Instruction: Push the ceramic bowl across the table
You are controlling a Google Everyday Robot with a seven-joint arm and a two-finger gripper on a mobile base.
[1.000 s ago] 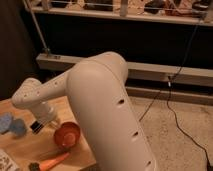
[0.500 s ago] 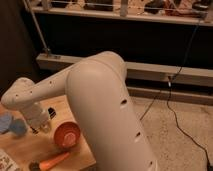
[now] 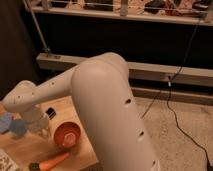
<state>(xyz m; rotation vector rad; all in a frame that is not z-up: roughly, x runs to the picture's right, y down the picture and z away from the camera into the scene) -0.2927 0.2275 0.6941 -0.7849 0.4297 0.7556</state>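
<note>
The ceramic bowl (image 3: 66,135) is small, round and glossy orange-red, and sits tilted on the light wooden table (image 3: 26,146) near its right edge. My gripper (image 3: 42,123) hangs from the pale wrist low over the table, just left of the bowl and close to its rim. My big white arm crosses the middle of the view and hides part of the table's right side.
A long orange carrot (image 3: 53,161) lies in front of the bowl. A blue-grey object (image 3: 11,125) lies left of the gripper. A white patterned packet (image 3: 7,161) lies at the bottom left. A black cable (image 3: 172,102) runs over the floor on the right.
My wrist has swung to the left over the table. The bowl stays in about the same place.
</note>
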